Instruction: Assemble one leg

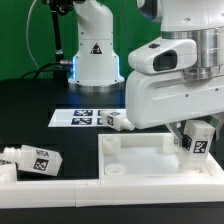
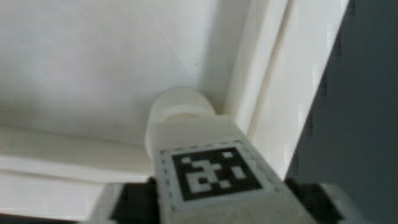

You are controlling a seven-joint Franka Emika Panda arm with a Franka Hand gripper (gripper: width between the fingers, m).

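Note:
My gripper is closing on the leg, a small white post with a black-and-white tag, over the right side of the white tray-like tabletop. In the wrist view the leg sits between my dark fingers. Its rounded end meets a round boss in the tabletop's inner corner, beside the raised rim. I cannot tell whether the end is seated in it.
The marker board lies on the black table behind the tabletop. Another tagged white leg lies at its right end. Two more tagged white pieces lie at the exterior view's left. The robot base stands at the back.

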